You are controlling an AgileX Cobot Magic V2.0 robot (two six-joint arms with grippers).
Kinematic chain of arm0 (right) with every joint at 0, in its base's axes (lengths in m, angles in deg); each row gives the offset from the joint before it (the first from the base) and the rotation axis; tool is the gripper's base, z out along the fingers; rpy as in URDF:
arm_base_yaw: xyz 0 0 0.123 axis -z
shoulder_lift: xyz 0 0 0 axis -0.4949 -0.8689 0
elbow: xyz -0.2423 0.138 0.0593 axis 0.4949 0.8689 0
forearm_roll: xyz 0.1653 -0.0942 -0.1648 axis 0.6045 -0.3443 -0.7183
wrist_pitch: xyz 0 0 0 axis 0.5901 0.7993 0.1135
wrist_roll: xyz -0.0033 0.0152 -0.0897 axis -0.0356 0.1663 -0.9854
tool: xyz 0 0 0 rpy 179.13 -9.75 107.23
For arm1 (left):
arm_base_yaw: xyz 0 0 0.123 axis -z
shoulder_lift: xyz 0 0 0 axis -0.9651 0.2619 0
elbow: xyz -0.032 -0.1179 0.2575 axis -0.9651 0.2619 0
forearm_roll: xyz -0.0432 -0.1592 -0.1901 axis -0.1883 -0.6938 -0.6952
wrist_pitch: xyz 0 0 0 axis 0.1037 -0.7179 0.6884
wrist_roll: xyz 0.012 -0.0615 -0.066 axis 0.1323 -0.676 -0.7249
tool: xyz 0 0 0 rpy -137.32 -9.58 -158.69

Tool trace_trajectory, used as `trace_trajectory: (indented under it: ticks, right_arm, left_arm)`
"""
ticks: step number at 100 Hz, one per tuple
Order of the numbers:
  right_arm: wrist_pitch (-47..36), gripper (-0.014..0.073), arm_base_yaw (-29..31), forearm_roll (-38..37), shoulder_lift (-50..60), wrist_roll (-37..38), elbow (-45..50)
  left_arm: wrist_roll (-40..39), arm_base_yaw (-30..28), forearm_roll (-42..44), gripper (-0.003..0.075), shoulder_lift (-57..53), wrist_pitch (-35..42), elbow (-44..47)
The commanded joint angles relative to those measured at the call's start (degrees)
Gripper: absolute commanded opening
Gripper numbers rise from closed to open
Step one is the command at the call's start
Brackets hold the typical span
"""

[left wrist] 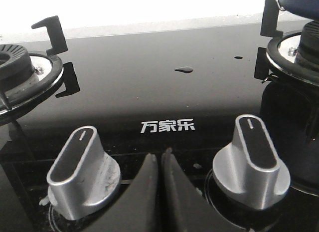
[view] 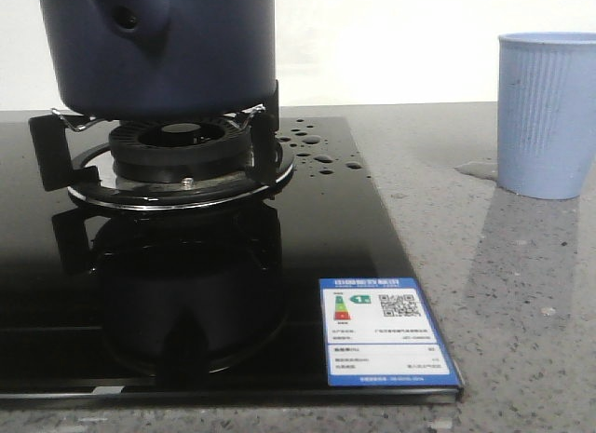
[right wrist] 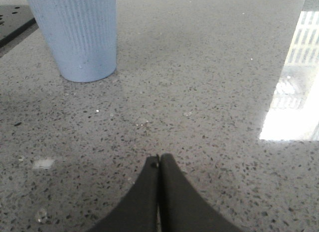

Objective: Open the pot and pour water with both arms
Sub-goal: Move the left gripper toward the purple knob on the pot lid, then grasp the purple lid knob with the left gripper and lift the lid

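One navy pot sits on my hob's burner.
Matte dark sides, stubby handle with round hole; water beads on black glass beside it. Left tool and right tool pinched together, empty.

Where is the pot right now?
In the front view the pot sits at upper left on the stove burner, left of the light blue cup.

Matte navy pot; glossy black glass hob; speckled polished stone counter; ribbed matte cup; brushed-metal knobs.
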Motion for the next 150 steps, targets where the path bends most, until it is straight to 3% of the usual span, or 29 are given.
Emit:
trace_trajectory:
  ticks: [1,25,41,68,77,87,98,112,129,150]
  right_arm:
    - [-1.32,-0.0066,0.55,0.08,1.21,-0.50,0.34]
    - [-1.54,-0.0066,0.55,0.08,1.21,-0.50,0.34]
    - [-8.03,-0.0066,0.55,0.65,1.21,-0.38,0.34]
    - [-30.73,-0.0066,0.55,24.00,1.21,1.07,0.34]
    - [-35.12,-0.0066,0.55,26.49,1.21,1.74,0.34]
    - [-37.40,-0.0066,0.55,26.71,1.21,4.52,0.11]
    - [-32.81,-0.0066,0.55,27.14,1.07,9.03,-2.47]
    - [-19.90,-0.0066,0.43,27.14,-1.41,9.03,-9.69]
    - [-6.60,-0.0066,-1.18,28.23,-8.08,9.03,-19.08]
    - [7.00,-0.0066,-4.25,28.70,-16.85,9.03,-31.49]
  left_arm:
    - [-0.47,0.07,-0.10,-0.0020,-1.53,4.18,2.29]
    - [-0.47,0.07,-0.10,-0.0020,-1.53,4.18,2.29]
    - [-0.47,0.07,-1.42,-0.0020,-1.53,7.33,2.29]
    - [-0.47,0.07,-37.78,-0.0020,-1.53,23.30,2.19]
    - [-0.47,0.07,-48.18,-0.0020,-1.53,23.67,2.19]
    - [-0.47,0.07,-52.26,-0.0020,-1.53,22.43,1.69]
    - [-0.18,0.07,-48.16,-0.0020,-1.29,12.42,-2.27]
    - [0.22,0.07,-40.65,-0.0020,2.30,-1.06,-9.74]
    - [1.03,0.07,-39.93,-0.0019,12.39,-9.08,-18.67]
    - [17.83,0.56,-43.45,-0.0018,27.39,-24.34,-35.97]
